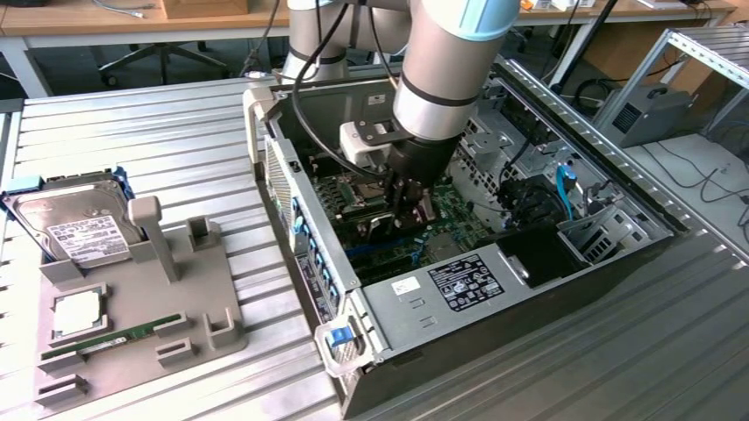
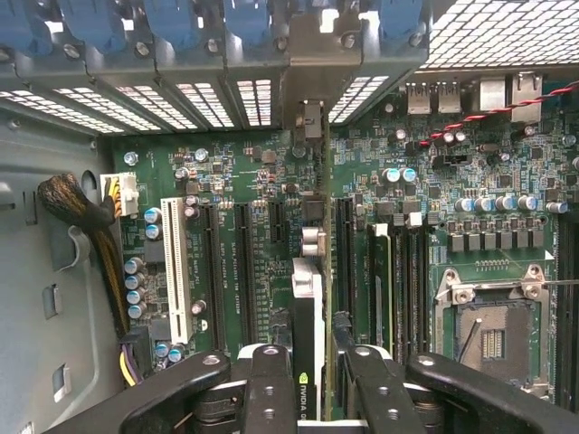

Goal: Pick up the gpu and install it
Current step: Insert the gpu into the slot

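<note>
Inside the open grey metal computer case (image 1: 387, 326), the black two-fingered end effector (image 2: 312, 362) is clamped on the thin dark gpu card (image 2: 308, 298), held edge-on over the green motherboard (image 2: 253, 235).

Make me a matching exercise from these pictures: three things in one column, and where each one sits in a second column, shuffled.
Things
1. gpu
2. hard drive
3. memory stick

Places
A. standing on its long edge in the grey holder, near its front edge
B. gripped edge-on between the fingers, above the motherboard
C. propped at a tilt at the grey holder's far end

Pairs: 1-B, 2-C, 3-A
</note>
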